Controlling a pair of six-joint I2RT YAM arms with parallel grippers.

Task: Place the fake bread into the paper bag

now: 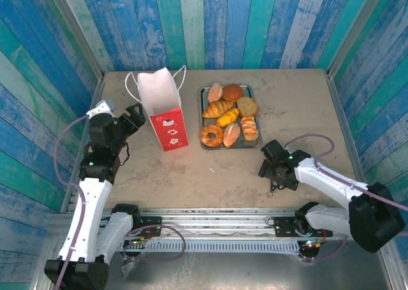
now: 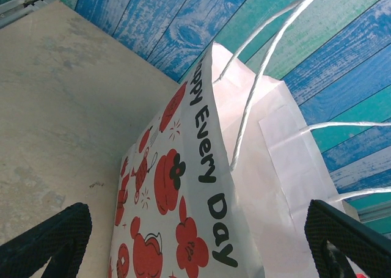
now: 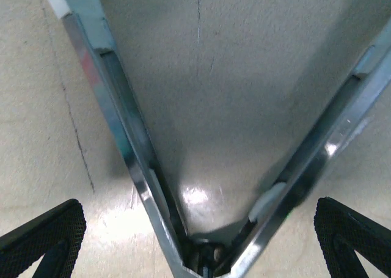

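Pre-grasp step: right gripper, jaws wide open, straddled tongs well right of paper bag; left gripper gaped beside bag. Fake bread untouched. Next likely needed closing on tongs.

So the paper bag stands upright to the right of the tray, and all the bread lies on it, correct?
No: the top external view shows the paper bag standing upright to the left of the tray, not the right. All the bread does lie on the tray.
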